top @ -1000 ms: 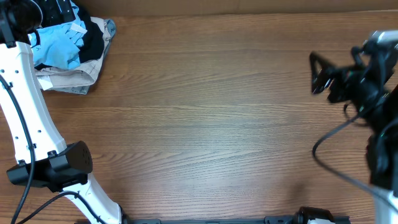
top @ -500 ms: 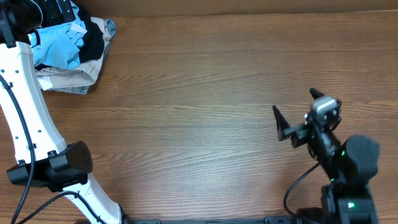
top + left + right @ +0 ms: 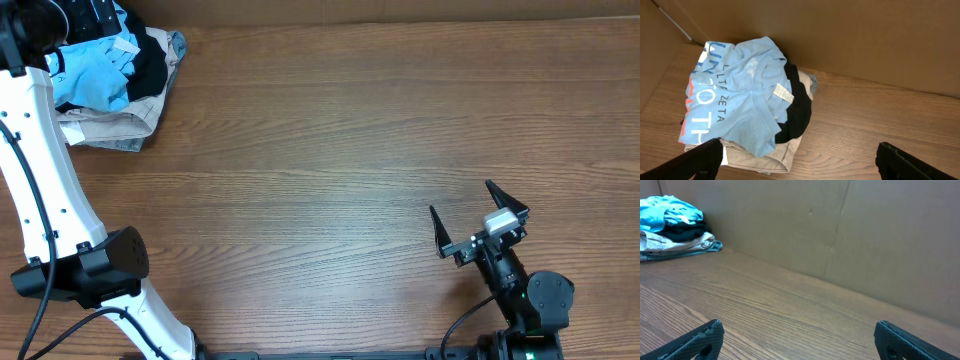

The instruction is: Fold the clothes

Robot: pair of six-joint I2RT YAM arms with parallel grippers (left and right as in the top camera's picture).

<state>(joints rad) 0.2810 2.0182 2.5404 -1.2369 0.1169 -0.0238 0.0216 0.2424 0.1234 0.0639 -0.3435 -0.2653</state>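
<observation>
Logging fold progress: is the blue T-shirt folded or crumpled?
Crumpled, not folded: the light-blue T-shirt lies bunched atop the black garment and beige garment, neck label exposed, lettering creased.

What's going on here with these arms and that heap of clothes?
Nothing is held yet. The left gripper hangs open above the sky-blue T-shirt, crumpled atop a black garment and a beige garment in the far left corner of the table. The right gripper, also open and empty, sits near the front right.
</observation>
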